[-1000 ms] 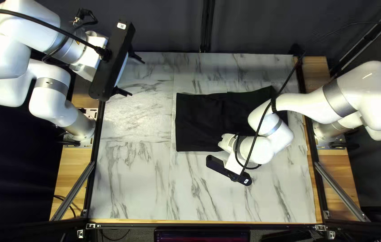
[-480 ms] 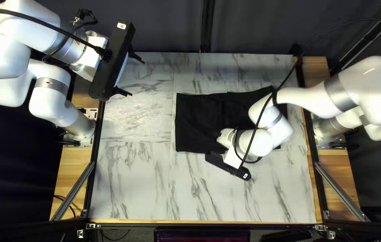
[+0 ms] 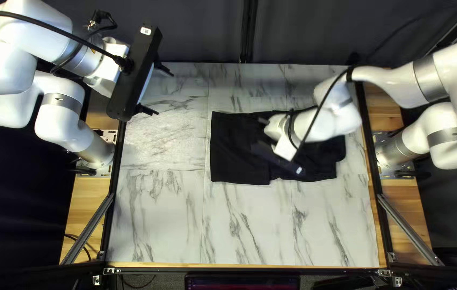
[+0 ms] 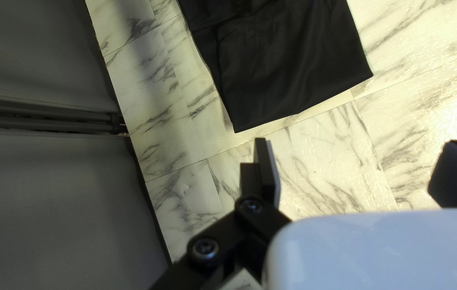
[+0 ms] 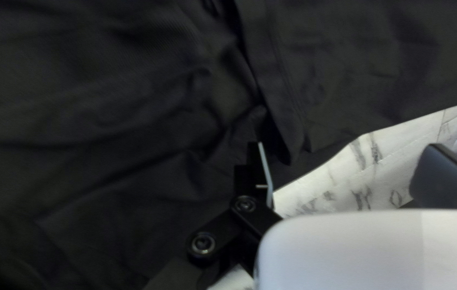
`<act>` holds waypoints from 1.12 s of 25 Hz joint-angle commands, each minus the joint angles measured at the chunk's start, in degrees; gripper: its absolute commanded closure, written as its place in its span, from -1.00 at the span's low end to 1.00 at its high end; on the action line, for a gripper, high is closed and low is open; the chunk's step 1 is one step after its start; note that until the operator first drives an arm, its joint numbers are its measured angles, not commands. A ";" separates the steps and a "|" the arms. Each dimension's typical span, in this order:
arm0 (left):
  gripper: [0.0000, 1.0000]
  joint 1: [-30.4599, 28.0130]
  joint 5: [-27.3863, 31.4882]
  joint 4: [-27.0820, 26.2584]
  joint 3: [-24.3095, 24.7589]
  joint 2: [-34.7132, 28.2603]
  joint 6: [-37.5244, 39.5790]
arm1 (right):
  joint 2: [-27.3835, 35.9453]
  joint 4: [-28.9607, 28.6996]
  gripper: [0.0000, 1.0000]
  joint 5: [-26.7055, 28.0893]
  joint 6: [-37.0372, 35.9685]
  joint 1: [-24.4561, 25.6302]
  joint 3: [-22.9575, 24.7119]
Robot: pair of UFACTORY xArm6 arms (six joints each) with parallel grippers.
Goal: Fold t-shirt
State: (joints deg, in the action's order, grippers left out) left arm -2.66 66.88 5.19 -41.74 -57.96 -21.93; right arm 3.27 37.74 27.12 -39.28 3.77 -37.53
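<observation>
Two arms are ours: we hold the left arm (image 3: 62, 115) raised by the worktop's (image 3: 158, 220) far-left corner, its left tool (image 3: 164, 94) wide open. We reach the right arm (image 3: 395, 80) over the black T-shirt (image 3: 239, 156), rumpled right of centre; its right tool (image 3: 276, 158) is spread wide, contact with cloth unclear.

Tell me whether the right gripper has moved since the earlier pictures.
Yes: in the top left view, the right gripper has moved away from the table's near edge and is now over the black t-shirt.
</observation>
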 commanded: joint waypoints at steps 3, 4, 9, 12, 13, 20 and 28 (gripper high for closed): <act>-1.00 0.00 0.00 0.00 0.00 0.00 0.00 | 0.05 0.13 -1.00 0.08 0.18 0.05 0.01; -1.00 0.00 0.00 0.00 0.00 0.00 0.00 | 0.35 0.94 -1.00 -0.88 0.02 0.67 0.89; -1.00 0.00 0.00 0.00 0.00 0.00 0.00 | -0.58 2.08 -1.00 -7.02 -10.25 6.16 2.97; -1.00 0.00 0.00 0.00 0.00 0.00 0.00 | -2.76 1.43 -1.00 -7.17 -15.22 7.74 1.61; -1.00 0.00 0.00 0.00 0.00 0.00 0.00 | -3.55 1.43 -1.00 -7.26 -16.15 8.07 1.05; -1.00 0.00 0.00 0.00 0.00 0.00 0.00 | -11.42 4.05 -1.00 -9.40 -17.49 9.77 -3.23; -1.00 0.00 0.00 0.00 0.00 0.00 0.00 | -14.45 4.18 0.08 -11.11 -18.03 10.17 -4.29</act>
State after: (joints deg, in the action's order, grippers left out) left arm -2.66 66.88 5.19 -41.74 -57.96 -21.93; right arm -10.87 42.11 16.26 -57.03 13.85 -41.68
